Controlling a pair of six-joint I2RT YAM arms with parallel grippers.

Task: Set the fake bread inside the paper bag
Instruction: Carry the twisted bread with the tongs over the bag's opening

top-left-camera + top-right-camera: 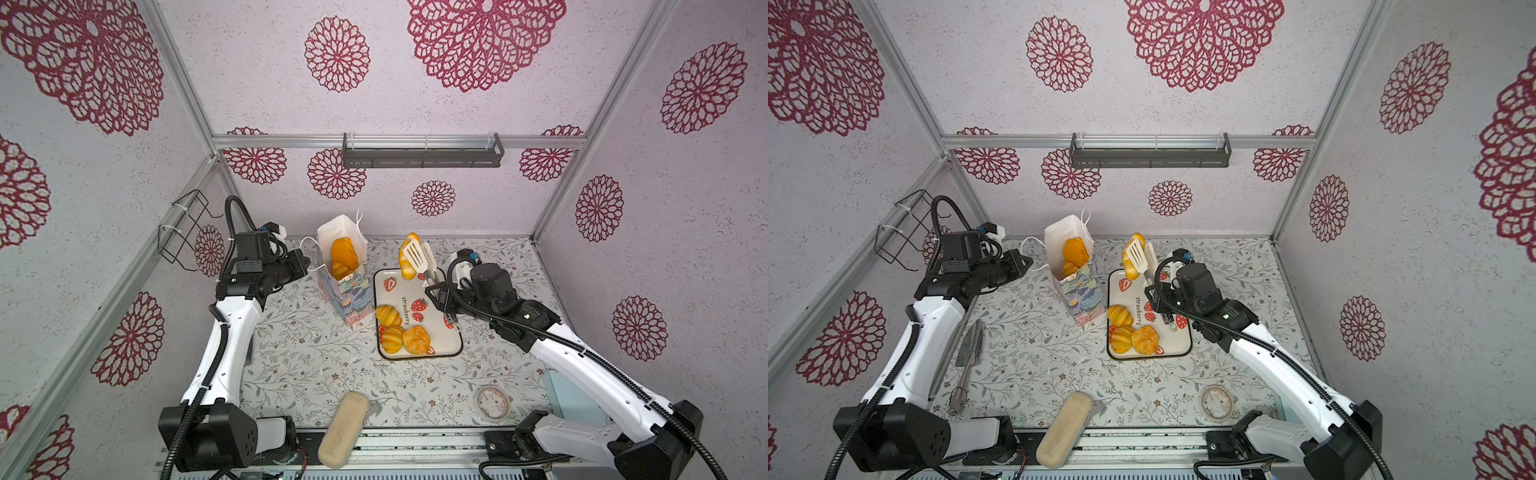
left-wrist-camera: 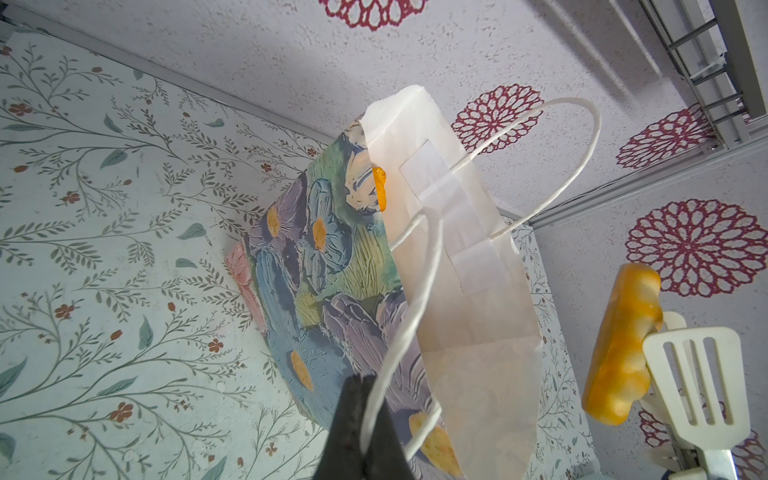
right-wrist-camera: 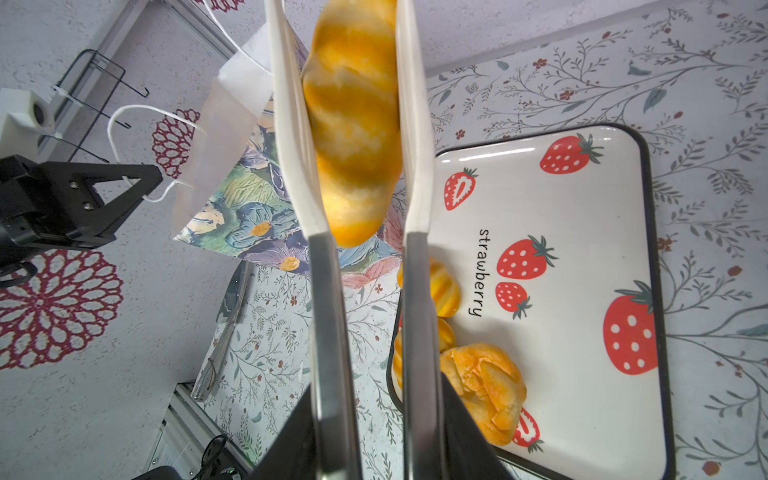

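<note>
The flowered paper bag (image 1: pixel 349 291) (image 1: pixel 1084 295) (image 2: pixel 324 257) stands open left of the strawberry tray (image 1: pixel 432 332) (image 3: pixel 582 249), with fake bread (image 1: pixel 344 253) (image 1: pixel 1075 251) inside. My left gripper (image 1: pixel 305 264) (image 2: pixel 359 378) is shut on the bag's white cord handle (image 2: pixel 415 299). My right gripper (image 1: pixel 436 291) (image 3: pixel 376 399) is shut on white-tipped tongs (image 1: pixel 419 257) (image 3: pixel 328 311). The tongs pinch a long braided loaf (image 1: pixel 405 269) (image 2: pixel 619 345) (image 3: pixel 353 124) in the air over the tray's far end, right of the bag's mouth. Three buns (image 1: pixel 388 314) (image 1: pixel 392 338) (image 1: pixel 416 339) lie on the tray's near left.
A pale beige block (image 1: pixel 343 428) lies at the front edge, and a tape roll (image 1: pixel 492 402) at the front right. Metal utensils (image 1: pixel 969 353) lie beside the left arm. A wire basket (image 1: pixel 183 232) hangs on the left wall and a dark shelf (image 1: pixel 422 153) on the back wall.
</note>
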